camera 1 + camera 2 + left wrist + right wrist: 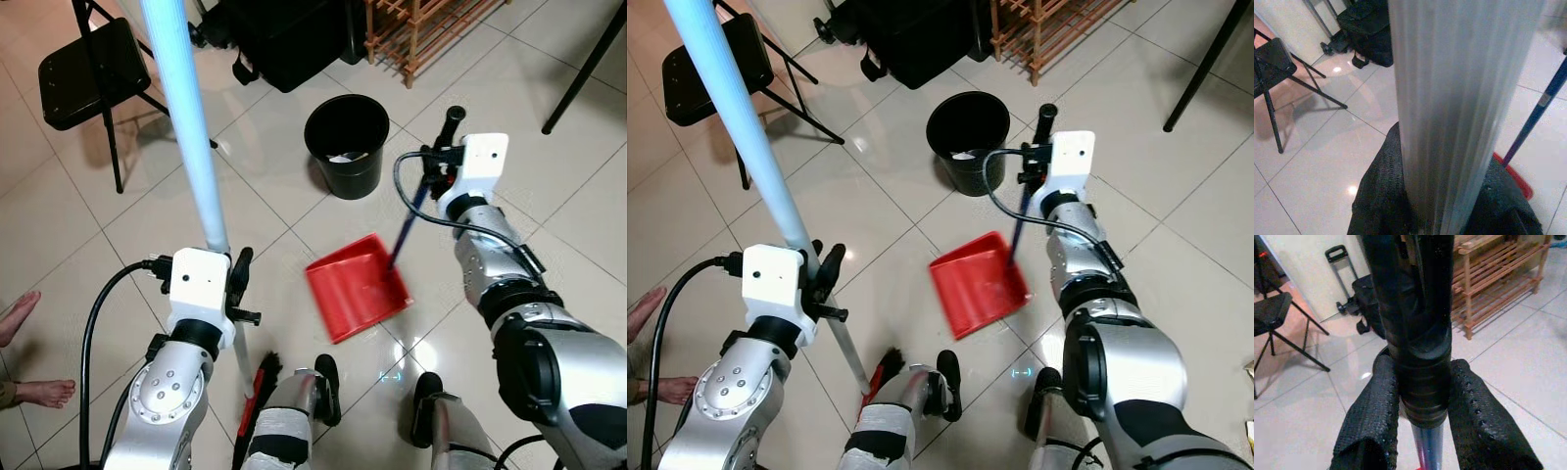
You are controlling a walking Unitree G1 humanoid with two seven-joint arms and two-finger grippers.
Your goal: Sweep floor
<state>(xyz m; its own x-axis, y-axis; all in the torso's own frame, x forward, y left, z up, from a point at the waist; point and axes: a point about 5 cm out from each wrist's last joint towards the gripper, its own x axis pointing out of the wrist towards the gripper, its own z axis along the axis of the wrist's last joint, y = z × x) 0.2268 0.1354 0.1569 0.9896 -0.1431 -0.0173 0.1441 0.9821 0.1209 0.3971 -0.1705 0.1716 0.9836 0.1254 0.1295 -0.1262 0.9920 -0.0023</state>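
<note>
Two grippers are both closed on tools over the pale tiled floor [549, 186]. On the left, the left gripper [238, 286] pinches the pale blue broom handle [186, 117], which rises steeply toward the far left; the broom's red and black head [257, 401] rests on the tiles near the robot's legs. On the right, the right gripper [438, 166] clamps the black grip of the dustpan handle [1418, 333], its fingers [1371, 421] pressed on either side. The blue shaft slants down to the red dustpan [355, 286], lying on the floor in the middle. A black bin [347, 142] stands just beyond it. At far left sits a black folding chair [90, 70], and a person's bare feet [29, 352] show at the near left edge.
</note>
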